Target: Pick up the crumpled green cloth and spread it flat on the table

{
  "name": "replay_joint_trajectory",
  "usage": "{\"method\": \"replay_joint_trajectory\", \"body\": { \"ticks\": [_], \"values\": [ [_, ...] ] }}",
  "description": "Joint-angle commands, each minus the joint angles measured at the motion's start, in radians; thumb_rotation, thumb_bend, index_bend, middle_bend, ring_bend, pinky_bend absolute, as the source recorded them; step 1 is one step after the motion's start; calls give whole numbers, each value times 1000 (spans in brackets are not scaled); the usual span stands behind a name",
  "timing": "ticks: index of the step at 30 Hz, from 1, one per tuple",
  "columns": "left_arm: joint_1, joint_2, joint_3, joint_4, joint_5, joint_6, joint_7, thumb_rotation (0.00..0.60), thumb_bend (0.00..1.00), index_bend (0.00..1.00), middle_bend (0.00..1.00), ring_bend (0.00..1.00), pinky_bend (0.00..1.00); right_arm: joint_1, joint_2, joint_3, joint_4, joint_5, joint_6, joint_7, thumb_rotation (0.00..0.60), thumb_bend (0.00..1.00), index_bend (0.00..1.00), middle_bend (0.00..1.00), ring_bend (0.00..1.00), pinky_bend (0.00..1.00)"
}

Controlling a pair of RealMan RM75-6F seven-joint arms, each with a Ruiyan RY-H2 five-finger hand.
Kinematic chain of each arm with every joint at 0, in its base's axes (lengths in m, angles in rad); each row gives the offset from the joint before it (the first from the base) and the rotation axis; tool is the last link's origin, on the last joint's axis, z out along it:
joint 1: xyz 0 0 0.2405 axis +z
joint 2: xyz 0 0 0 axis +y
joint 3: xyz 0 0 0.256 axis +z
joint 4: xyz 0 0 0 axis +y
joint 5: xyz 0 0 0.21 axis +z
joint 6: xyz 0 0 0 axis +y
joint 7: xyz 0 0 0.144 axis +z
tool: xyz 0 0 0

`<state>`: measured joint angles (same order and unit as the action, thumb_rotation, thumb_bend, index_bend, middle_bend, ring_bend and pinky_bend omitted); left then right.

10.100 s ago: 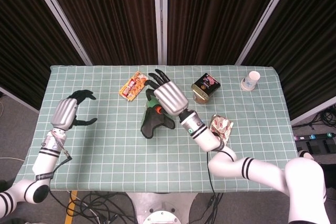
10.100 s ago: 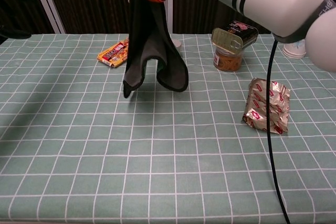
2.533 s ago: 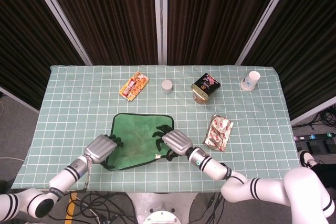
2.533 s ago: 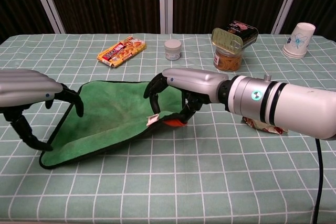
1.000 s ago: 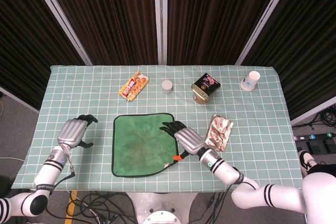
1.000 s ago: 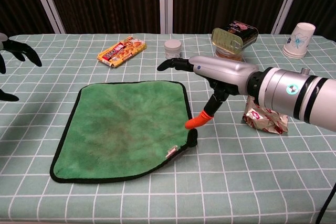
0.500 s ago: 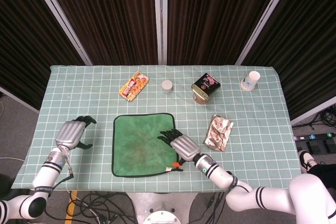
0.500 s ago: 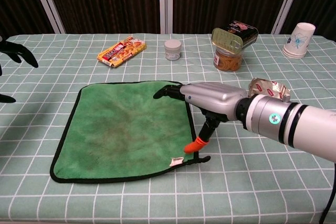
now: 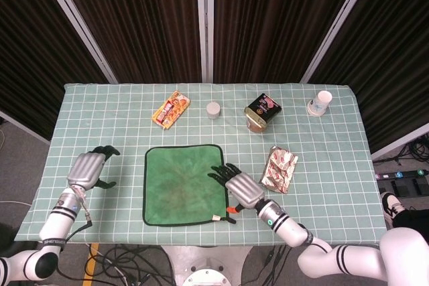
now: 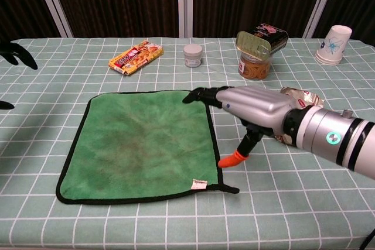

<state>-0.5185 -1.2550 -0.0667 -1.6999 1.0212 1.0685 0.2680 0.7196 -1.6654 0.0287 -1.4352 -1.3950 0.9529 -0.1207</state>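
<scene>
Covering the checked tablecloth [image 9: 120,112] at frame centre, the green cloth [image 9: 181,182] is seen flat, fuzzy, black-edged. The right hand [image 9: 238,189], silver with dark fingers spread, is held empty at its right edge. The left hand [image 9: 89,167], lower left, is loosely curled, empty; chest view shows only fingertips.

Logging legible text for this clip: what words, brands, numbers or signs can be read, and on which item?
None can be read.
Orange snack packet: print too blurred.
Tin: lid label too small.
Paper cup: blue emblem, no legible words.
Foil pouch: red print unreadable.
Green cloth: white tag, too small.
</scene>
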Motion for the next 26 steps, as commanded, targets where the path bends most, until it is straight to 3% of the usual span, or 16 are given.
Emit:
{"method": "replay_joint_trajectory", "body": {
  "ticks": [1,5,12,21,26],
  "values": [
    [38,1,-13,21,21,90,0,600,0,251,224,185,346,-58,112,47,-60,4,116,1,596,0,85,0,0,0],
    [90,-13,-29,57,43,209,-5,600,12,252,224,185,345,-140,230,52,-115,30,219,-16,600,22,67,9,0,0],
    [187,-29,-32,119,130,387,-56,600,16,252,224,185,328,-299,408,-13,-161,50,345,-19,600,45,0,3,0,0],
    [291,-18,28,53,241,516,-15,600,17,252,222,185,322,-475,508,-56,-213,42,500,84,600,48,0,0,0,0],
    [326,14,62,-28,242,499,15,600,16,252,222,185,322,-537,537,-47,-227,16,579,138,600,46,0,0,0,0]
  ]
}}
